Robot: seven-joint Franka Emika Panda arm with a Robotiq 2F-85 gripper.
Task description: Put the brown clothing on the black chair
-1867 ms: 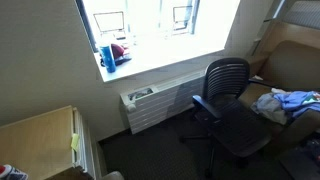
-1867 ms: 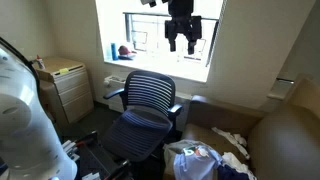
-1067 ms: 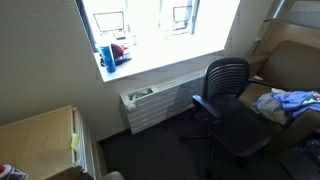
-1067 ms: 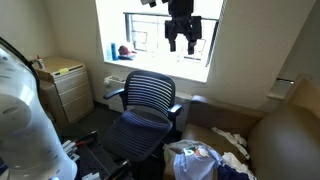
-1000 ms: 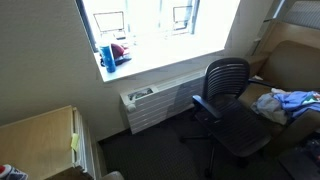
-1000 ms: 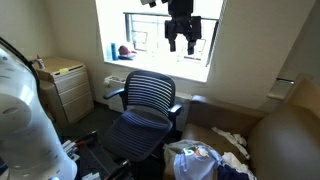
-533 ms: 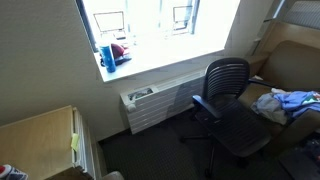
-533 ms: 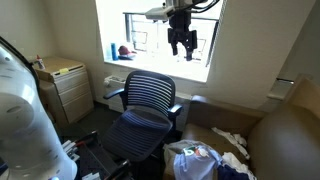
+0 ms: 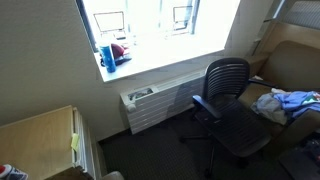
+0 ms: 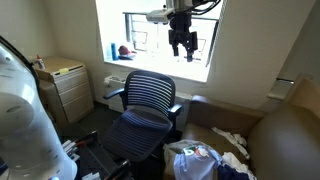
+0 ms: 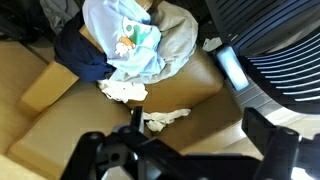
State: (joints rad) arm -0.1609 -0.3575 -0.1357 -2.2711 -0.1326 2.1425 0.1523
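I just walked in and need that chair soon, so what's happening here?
The job is to get the brown clothing onto the black chair. The robot's claw hangs open and empty, high in front of the window. The clothing lies heaped on the tan couch with a blue and white garment, not yet picked up. The chair seat is bare.

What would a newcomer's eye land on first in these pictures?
The bright window draws the eye first, with the robot's pincer hanging open and empty high in front of it. Below it stands the black chair, with nothing on its seat. On the tan couch beside the chair, a light blue garment and a grey-brown garment lie heaped together.
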